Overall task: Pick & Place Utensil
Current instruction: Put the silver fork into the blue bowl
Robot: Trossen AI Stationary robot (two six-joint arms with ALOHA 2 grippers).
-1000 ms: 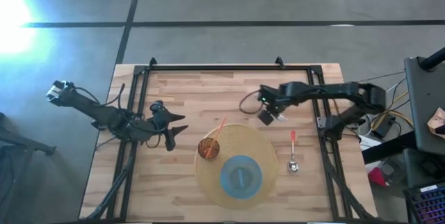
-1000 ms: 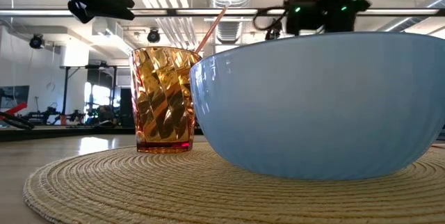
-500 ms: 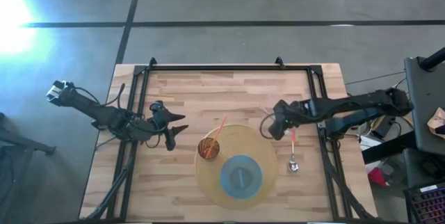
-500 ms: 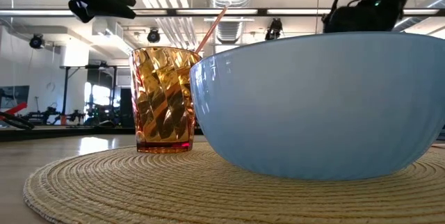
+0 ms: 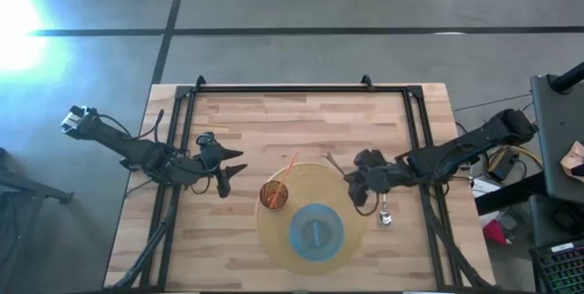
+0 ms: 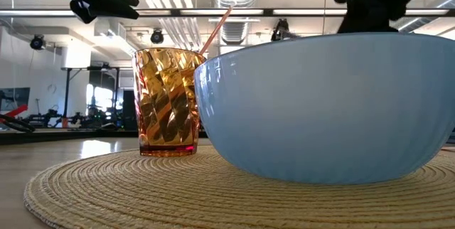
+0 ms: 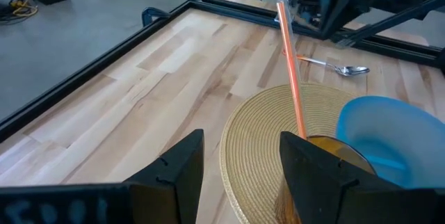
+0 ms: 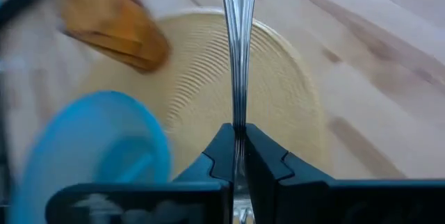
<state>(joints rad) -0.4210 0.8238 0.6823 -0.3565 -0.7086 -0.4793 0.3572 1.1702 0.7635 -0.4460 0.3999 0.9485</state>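
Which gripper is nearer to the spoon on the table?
Right. The right gripper, shut on a metal utensil, hovers just beside the spoon. The left gripper waits across the woven mat, far away.

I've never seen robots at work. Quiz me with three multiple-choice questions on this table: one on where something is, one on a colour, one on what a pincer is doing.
1. Where does the amber glass stand?
A. on the woven mat
B. on bare wood
C. inside the bowl

2. What colour is the bowl?
A. red
B. blue
C. white

3. What is the right pincer doing?
A. gaping open and empty
B. gripping the glass
C. shut on a silver utensil

Answers:
1 A: the amber glass sits on the woven mat, beside the bowl.
2 B: the bowl is light blue in every view.
3 C: the right pincer clamps the silver utensil. The left pincer waits open on the table's left.
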